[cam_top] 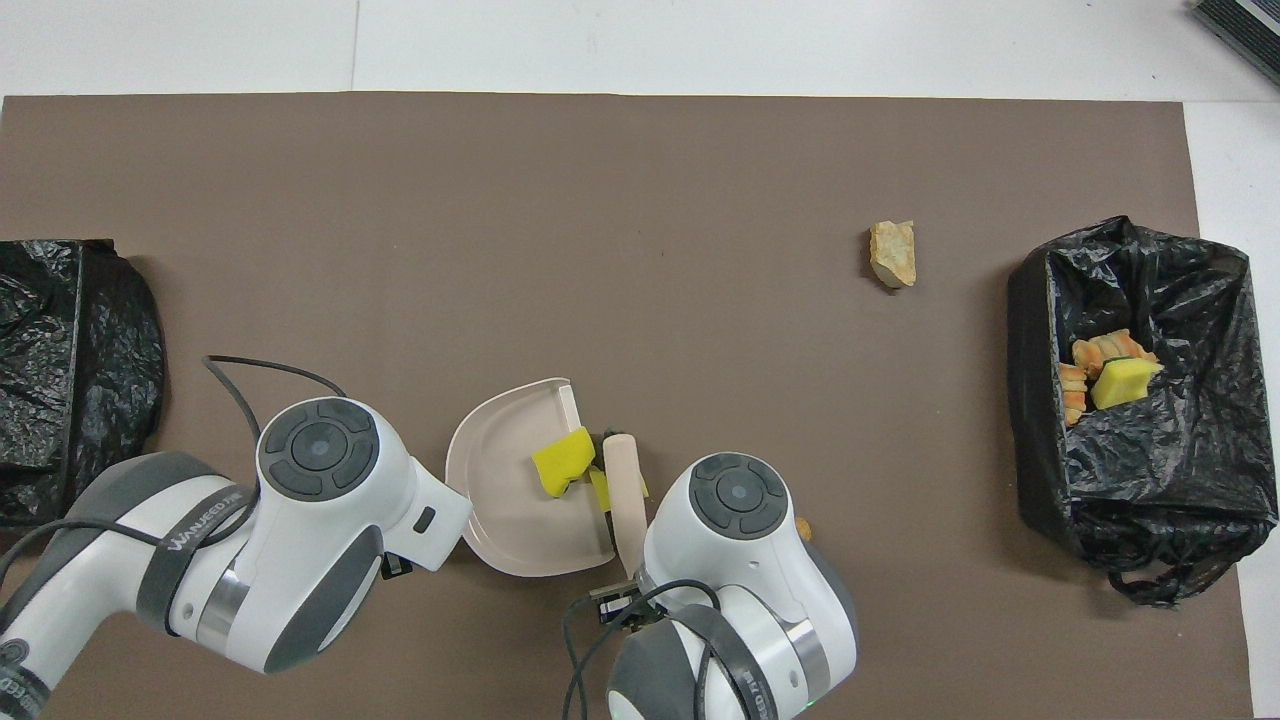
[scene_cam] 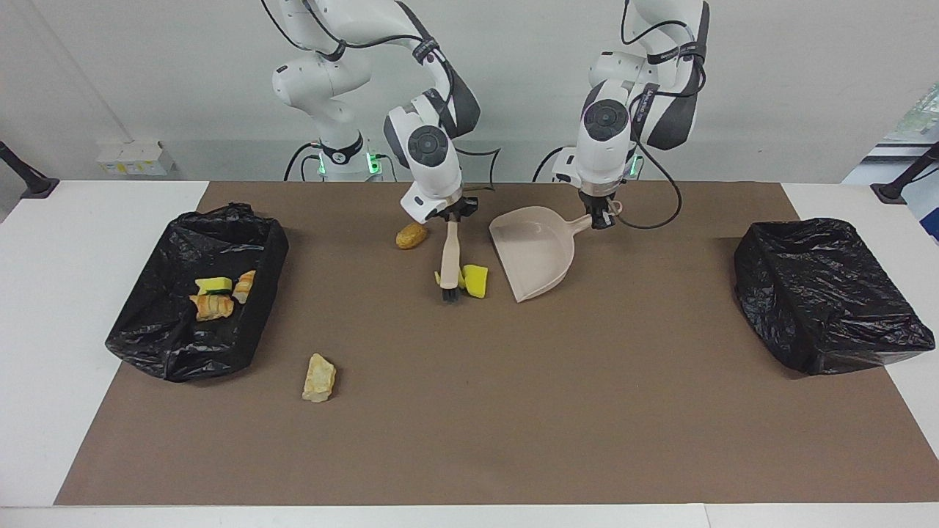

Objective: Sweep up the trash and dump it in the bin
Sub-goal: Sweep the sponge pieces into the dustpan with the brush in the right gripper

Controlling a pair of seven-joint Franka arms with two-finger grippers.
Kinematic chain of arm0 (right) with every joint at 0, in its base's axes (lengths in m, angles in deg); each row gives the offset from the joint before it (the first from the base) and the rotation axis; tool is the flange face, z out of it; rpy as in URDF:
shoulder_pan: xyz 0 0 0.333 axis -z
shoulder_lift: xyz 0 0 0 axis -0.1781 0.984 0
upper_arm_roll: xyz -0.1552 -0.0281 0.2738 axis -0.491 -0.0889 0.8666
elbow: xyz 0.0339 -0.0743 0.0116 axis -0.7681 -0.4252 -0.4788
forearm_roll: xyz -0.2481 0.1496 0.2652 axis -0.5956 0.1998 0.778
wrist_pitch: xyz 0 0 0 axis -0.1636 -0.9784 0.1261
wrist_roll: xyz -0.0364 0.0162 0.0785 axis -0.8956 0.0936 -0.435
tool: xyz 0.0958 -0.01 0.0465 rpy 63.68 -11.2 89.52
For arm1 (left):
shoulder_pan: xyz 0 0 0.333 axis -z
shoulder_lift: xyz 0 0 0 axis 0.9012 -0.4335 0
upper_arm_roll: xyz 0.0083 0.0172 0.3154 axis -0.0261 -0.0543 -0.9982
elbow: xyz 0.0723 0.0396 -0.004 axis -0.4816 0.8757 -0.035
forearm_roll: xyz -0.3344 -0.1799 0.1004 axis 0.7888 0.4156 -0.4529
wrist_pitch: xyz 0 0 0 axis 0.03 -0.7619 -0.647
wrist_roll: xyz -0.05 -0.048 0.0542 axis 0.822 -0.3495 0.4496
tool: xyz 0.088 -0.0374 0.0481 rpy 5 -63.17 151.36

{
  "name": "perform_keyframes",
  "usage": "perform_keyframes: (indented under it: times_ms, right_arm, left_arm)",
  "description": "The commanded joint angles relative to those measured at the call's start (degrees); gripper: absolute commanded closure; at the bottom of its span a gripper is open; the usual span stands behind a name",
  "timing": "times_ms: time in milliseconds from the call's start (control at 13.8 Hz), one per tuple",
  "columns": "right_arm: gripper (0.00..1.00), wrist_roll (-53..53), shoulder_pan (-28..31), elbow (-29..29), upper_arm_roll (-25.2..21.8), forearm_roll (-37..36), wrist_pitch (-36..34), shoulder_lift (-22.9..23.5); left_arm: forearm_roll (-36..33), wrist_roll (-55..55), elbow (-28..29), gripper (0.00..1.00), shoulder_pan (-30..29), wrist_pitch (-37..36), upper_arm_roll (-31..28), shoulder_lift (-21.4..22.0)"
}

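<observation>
My right gripper [scene_cam: 452, 214] is shut on the handle of the beige brush [scene_cam: 449, 258] [cam_top: 626, 490], whose dark bristles touch the mat. My left gripper [scene_cam: 599, 218] is shut on the handle of the beige dustpan [scene_cam: 539, 249] [cam_top: 505, 500], its mouth turned toward the brush. One yellow trash chunk [scene_cam: 476, 281] [cam_top: 562, 461] lies at the pan's lip. A second yellow piece [scene_cam: 439, 279] [cam_top: 599, 490] sits against the bristles. A brown lump [scene_cam: 411, 235] lies nearer to the robots than the brush. A tan lump [scene_cam: 319, 378] [cam_top: 893, 254] lies farther out.
A black-lined bin [scene_cam: 147, 345] [cam_top: 1150, 500] at the right arm's end holds several scraps [scene_cam: 213, 297] [cam_top: 1110, 375]. Another black-lined bin [scene_cam: 829, 308] [cam_top: 60, 330] stands at the left arm's end. A brown mat [scene_cam: 513, 411] covers the table's middle.
</observation>
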Motion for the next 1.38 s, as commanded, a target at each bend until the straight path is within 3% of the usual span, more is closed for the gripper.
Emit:
perform_keyframes:
  times_ms: [0, 291, 509, 799, 1090, 1308]
  right_arm:
    - [1.0, 5.23, 0.96, 0.3, -0.15, 5.51, -2.02, -4.32]
    - [1.0, 6.38, 4.56, -0.05, -0.59, 10.44, -6.22, -10.49]
    - [1.0, 8.05, 11.14, 0.22, -1.03, 9.04, -16.14, -11.72]
    - [1.0, 5.69, 14.5, -1.01, -0.94, -5.43, -23.7, -13.12]
    - [1.0, 3.05, 18.45, -9.17, -0.94, -17.04, -26.45, -19.18]
    - [1.0, -0.73, 21.87, -17.16, -0.94, -18.73, -24.79, -24.89]
  left_arm:
    - [-1.75, -0.08, 0.7, 1.0, -1.22, 1.45, 0.08, 0.0]
    - [-1.66, -0.08, 0.79, 1.0, -2.45, 1.45, 0.17, 0.0]
    - [-1.66, -0.08, 0.79, 1.0, -2.02, 1.71, 0.17, 0.0]
    - [-1.75, -0.17, 0.52, 1.0, -0.09, 5.39, 0.35, -1.93]
    - [-1.66, -0.69, 0.35, 1.0, 2.91, 6.99, 0.34, -4.05]
    - [-1.66, -0.78, 0.17, 1.0, 3.96, 6.64, 0.43, -3.96]
